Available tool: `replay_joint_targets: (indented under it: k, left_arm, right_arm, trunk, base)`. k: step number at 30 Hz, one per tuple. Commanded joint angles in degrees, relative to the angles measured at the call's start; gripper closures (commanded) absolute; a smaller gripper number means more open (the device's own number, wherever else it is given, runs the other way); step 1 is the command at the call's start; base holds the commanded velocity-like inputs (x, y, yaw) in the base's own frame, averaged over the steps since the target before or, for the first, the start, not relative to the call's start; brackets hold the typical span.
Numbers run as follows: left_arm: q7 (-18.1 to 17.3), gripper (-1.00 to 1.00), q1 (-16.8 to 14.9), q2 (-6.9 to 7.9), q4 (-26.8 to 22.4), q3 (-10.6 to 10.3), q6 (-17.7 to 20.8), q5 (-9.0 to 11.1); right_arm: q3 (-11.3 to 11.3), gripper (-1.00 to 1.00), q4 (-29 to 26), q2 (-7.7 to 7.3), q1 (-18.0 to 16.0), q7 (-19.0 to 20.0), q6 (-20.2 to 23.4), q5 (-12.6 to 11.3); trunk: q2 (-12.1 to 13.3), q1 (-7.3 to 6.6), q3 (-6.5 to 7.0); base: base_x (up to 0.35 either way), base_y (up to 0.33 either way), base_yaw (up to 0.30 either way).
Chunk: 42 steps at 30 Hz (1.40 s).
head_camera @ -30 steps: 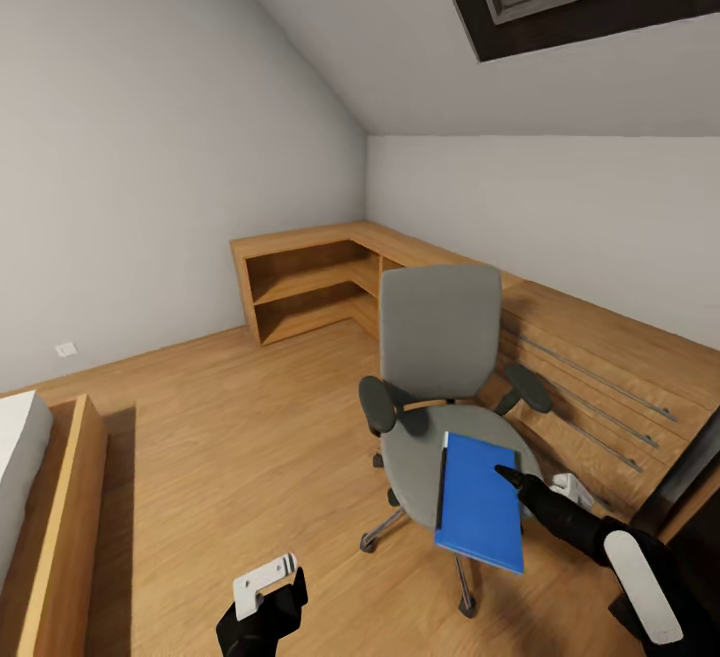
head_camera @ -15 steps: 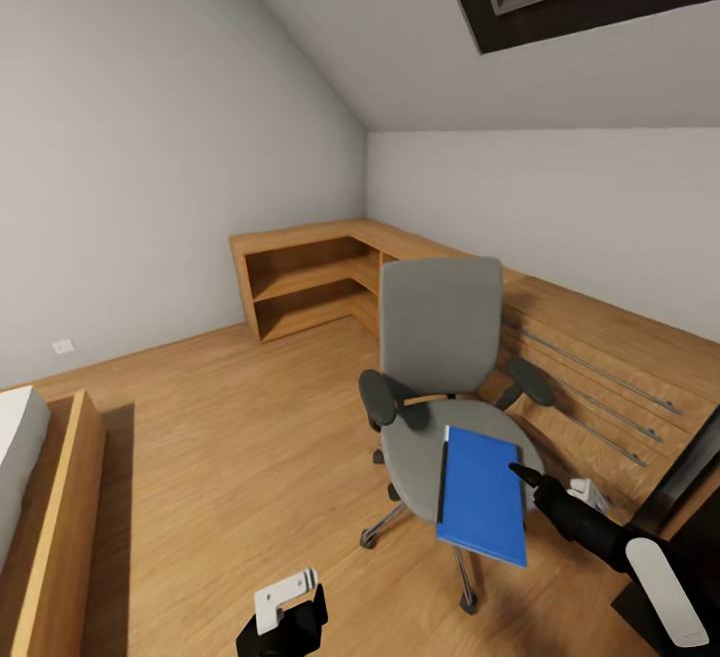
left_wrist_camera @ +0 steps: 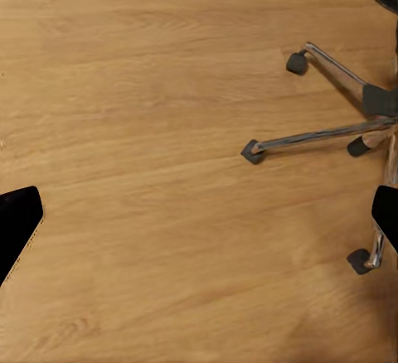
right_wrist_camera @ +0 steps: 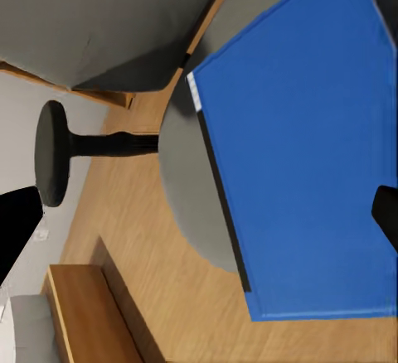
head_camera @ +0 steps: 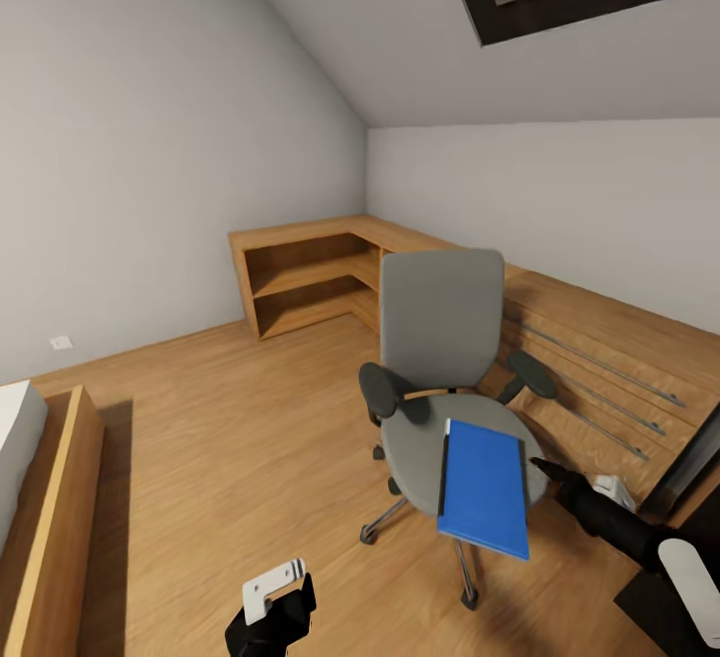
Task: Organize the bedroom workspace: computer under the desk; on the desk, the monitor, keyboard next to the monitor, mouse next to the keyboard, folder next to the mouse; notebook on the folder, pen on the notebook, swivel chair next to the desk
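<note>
A wooden plank floor [head_camera: 220, 437] spreads under a low wooden corner shelf unit [head_camera: 305, 282]; on it stands the grey swivel chair [head_camera: 440, 337] with black armrests; on its round seat lies the flat blue folder [head_camera: 485, 487], its front edge overhanging; the right claw [head_camera: 560, 477] sits just beside the folder's right edge, fingers spread wide and empty; the left claw [head_camera: 270, 597] hangs low over bare floor, well apart, likewise wide open, holding nothing.

no readable text, plain blue folder [head_camera: 484, 487] cover, no labels, brands or numbers anywhere
</note>
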Motion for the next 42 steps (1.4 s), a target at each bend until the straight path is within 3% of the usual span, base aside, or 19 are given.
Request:
replay_joint_targets:
  k: [1, 4, 6, 9, 10, 13, 23, 42]
  left_arm:
    - [0.3, -1.0, 0.0, 0.06, -0.1, 0.3, 0.3, 0.3]
    - [0.3, -1.0, 0.0, 0.02, 0.0, 0.9, 0.4, 0.3]
    - [0.2, -1.0, 0.0, -0.07, 0.0, 1.5, 0.5, 0.3]
    - [0.1, -1.0, 0.0, -0.08, 0.0, 1.5, 0.5, 0.2]
    - [0.1, -1.0, 0.0, -0.08, 0.0, 1.6, 0.5, 0.1]
    - [0.1, -1.0, 0.0, -0.02, -0.3, 1.6, 0.5, 0.2]
    - [0.2, -1.0, 0.0, 0.11, -2.9, 1.9, 2.3, 0.3]
    - [0.3, -1.0, 0.0, -0.1, -0.9, 1.8, 3.0, 0.5]
  right_arm:
    - [-1.2, -1.0, 0.0, -0.31, 0.0, 0.6, 0.6, 0.0]
    - [-3.0, -1.0, 0.0, -0.56, 0.0, 0.8, 1.2, 0.0]
    - [-7.6, -1.0, -0.1, -0.78, 0.0, 1.1, 4.2, 0.1]
    - [-9.0, -1.0, -0.3, -0.83, 0.0, 1.2, 5.8, 0.1]
    - [-10.6, -1.0, -1.0, -0.89, 0.0, 1.2, 8.2, 0.1]
    - [-11.6, -1.0, -1.2, -0.83, 0.0, 1.2, 9.6, 0.2]
    - [-12.4, -1.0, -1.3, -0.74, 0.0, 1.1, 13.6, 0.2]
    - [-14.2, -1.0, -1.1, -0.4, 0.0, 0.9, 12.8, -0.1]
  trunk:
    - [-0.4, 0.23, -0.23]
    - [-1.6, 0.89, -0.77]
    - [-2.4, 1.33, -1.13]
    - [-3.6, 1.98, -1.66]
    - [-4.0, 2.2, -1.84]
    - [-5.3, 2.86, -2.38]
    - [-9.3, 5.06, -4.18]
    - [-16.9, 9.23, -7.59]
  base:
    - [0.0, 0.0, 0.0]
    - [0.0, 0.0, 0.0]
    - [0.0, 0.0, 0.0]
    - [0.0, 0.0, 0.0]
    - [0.0, 0.0, 0.0]
    - [0.0, 0.0, 0.0]
    - [0.0, 0.0, 0.0]
    - [0.0, 0.0, 0.0]
